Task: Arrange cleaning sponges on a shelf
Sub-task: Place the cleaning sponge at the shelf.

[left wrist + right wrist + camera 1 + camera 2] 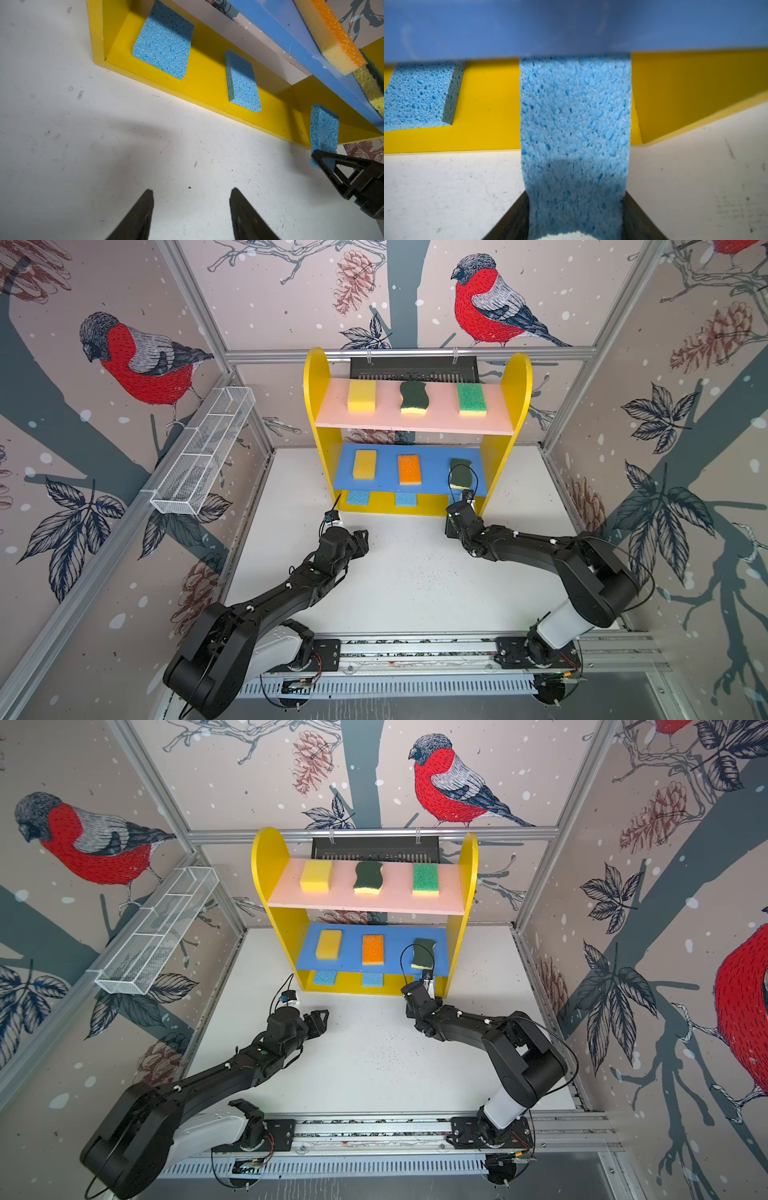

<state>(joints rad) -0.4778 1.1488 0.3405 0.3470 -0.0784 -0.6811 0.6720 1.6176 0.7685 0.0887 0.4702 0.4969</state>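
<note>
The shelf [316,377] stands at the back of the table. Its pink board carries a yellow sponge [361,396], a wavy dark-green one [413,397] and a bright-green one [471,398]. A yellow [365,464], an orange [409,469] and a second wavy sponge [460,475] lie on the blue board. Two light-blue sponges [164,41] [242,83] rest on the yellow bottom. My right gripper [575,199] is shut on a third light-blue sponge [575,124], which reaches under the blue board at the bottom level's right end. My left gripper [192,192] hangs open over the table, before the shelf's left part.
A white wire-mesh basket [203,456] hangs on the left wall. A black slotted tray [415,366] is mounted on the back rail behind the shelf's top. The arms' base rail [415,649] runs along the table's front edge.
</note>
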